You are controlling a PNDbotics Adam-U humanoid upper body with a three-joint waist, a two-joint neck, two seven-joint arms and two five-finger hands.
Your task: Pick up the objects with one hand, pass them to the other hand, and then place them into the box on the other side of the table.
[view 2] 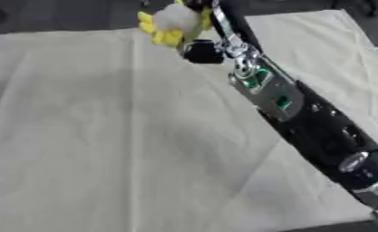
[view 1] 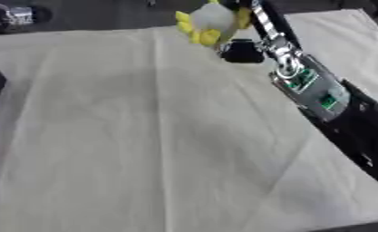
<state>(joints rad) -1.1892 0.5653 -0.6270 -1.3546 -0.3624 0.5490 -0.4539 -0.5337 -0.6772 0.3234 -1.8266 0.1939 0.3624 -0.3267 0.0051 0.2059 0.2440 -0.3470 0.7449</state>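
Right hand (view 1: 241,50): extended to far desk (view 1: 144,136) edge; finger state could not be determined.
Plush toy (view 1: 211,20): yellow-white, touching the hand's upper-left side.

The surface (view 1: 144,149) is covered by a pale cream cloth (view 2: 104,136) that fills most of both views and lies askew, its far edge slanting across the top. Soft creases run through the cloth: one long fold goes from the far edge toward the near side, and fainter wrinkles fan out beside it. Light falls evenly, with a dim grey shadow near the middle of the cloth. Beyond the cloth's far edge lies a dark grey floor (view 1: 104,16). At the cloth's far left corner, the robot's left hand is held in the air, a blurred dark shape with a pale patch (view 1: 13,16).
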